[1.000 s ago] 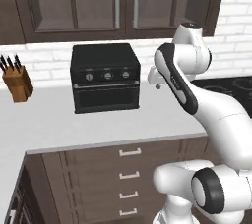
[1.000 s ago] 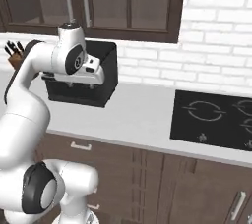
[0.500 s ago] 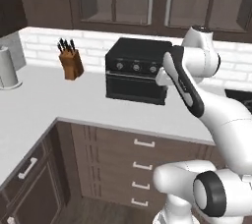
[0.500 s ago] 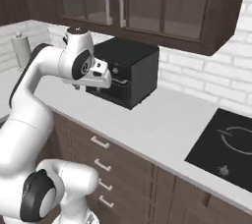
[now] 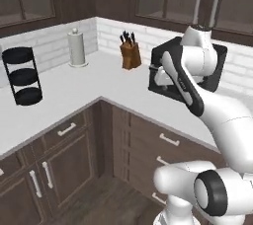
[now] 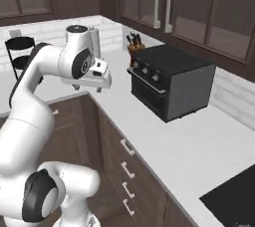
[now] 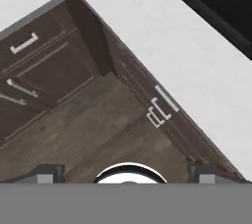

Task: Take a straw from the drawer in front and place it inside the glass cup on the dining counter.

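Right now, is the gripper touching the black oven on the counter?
Apart. The right base view shows bare white counter between the gripper and the black oven; the gripper hangs out past the counter edge.

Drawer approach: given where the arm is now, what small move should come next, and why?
Probably finish facing the drawers, then lower the gripper toward a handle. It hangs high above the counter edge, holding nothing, and every drawer front in view is shut, so no straw can be reached yet.

A white L-shaped bench (image 5: 59,95) runs along a white brick wall (image 5: 44,41), with dark brown cabinets (image 5: 64,160) below. Glass-fronted upper cabinets (image 6: 199,12) hang above, and the floor (image 7: 93,134) is dark wood.
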{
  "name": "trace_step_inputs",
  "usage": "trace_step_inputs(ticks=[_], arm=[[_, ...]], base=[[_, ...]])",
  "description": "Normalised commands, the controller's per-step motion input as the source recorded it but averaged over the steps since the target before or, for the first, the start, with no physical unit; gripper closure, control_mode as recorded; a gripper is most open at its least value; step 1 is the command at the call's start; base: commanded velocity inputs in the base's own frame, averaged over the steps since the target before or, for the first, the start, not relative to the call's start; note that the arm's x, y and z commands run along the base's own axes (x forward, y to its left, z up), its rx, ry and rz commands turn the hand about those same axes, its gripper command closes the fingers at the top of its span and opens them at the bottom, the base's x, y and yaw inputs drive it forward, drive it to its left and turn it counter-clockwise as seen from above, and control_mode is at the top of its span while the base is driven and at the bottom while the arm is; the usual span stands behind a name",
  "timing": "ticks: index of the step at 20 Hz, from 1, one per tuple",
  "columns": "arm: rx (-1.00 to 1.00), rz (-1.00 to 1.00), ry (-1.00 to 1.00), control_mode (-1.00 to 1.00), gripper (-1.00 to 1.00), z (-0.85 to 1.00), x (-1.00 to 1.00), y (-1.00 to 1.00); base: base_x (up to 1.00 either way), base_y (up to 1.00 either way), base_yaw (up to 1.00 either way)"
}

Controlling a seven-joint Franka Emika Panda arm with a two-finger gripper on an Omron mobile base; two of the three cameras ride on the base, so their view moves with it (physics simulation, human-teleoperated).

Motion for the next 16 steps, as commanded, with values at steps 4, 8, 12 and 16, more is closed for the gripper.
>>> trace_step_inputs(ticks=[4, 8, 12, 16], arm=[[0.00, 0.00, 0.00, 1.00, -1.00, 0.00, 0.00, 0.00], [0.00, 0.00, 0.00, 1.00, -1.00, 0.00, 0.00, 0.00], [0.00, 0.00, 0.00, 1.00, -1.00, 0.00, 0.00, 0.00], [0.00, 0.00, 0.00, 1.00, -1.00, 0.00, 0.00, 0.00]], base=[[-0.43, -0.78, 0.44], [-0.87, -0.76, 0.38], [-0.60, -0.62, 0.33], [-0.11, -0.57, 0.30]])
